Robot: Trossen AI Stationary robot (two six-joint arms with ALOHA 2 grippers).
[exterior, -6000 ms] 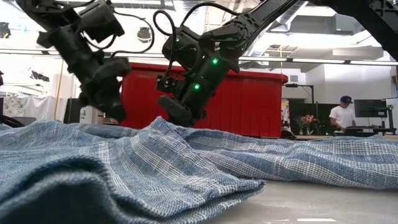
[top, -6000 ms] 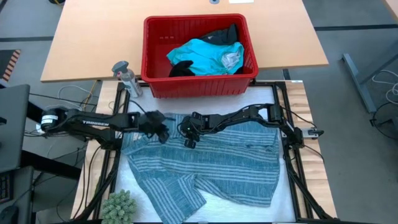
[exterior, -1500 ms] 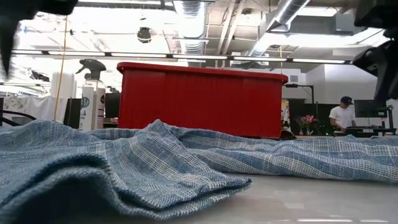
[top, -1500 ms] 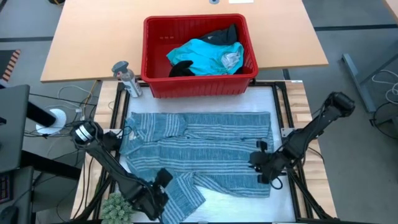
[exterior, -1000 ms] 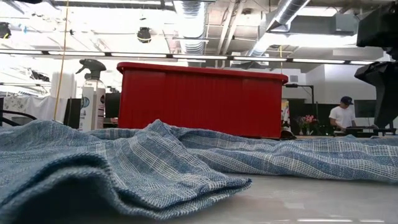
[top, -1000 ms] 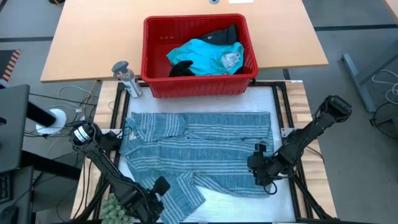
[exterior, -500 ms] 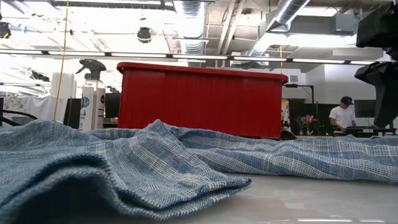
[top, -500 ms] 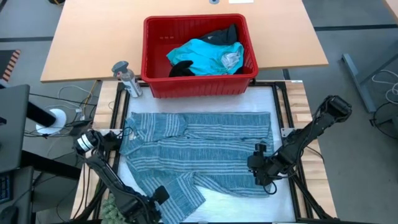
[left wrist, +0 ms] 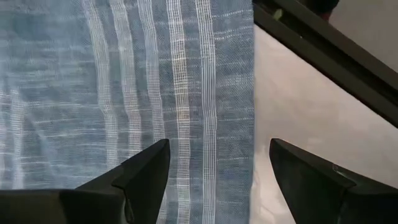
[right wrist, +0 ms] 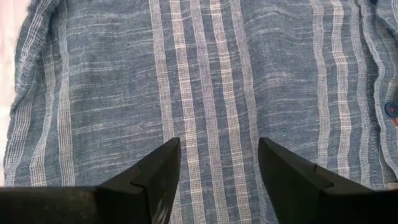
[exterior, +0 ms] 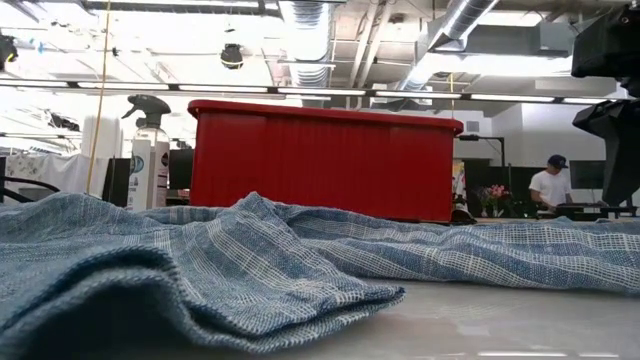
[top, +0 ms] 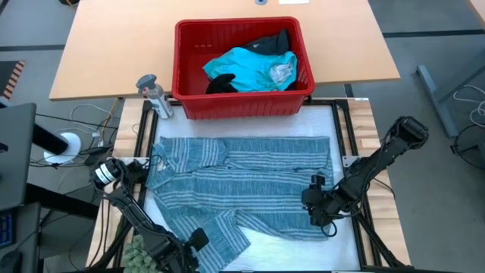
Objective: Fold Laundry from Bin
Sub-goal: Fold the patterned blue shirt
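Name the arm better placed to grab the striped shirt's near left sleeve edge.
Probably left. The left gripper is open over the striped shirt at its near left edge, the hem between its fingers. The right gripper, also open, sits over the shirt's right side.

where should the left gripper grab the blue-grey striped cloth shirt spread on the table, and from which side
Probably the near-left hem of the blue-grey striped cloth shirt, coming straight down from above. The left gripper hovers open right over that straight edge, one finger above cloth and one above the bare white table surface, so a pinch could catch the edge. The right gripper is open above the shirt's near-right part.
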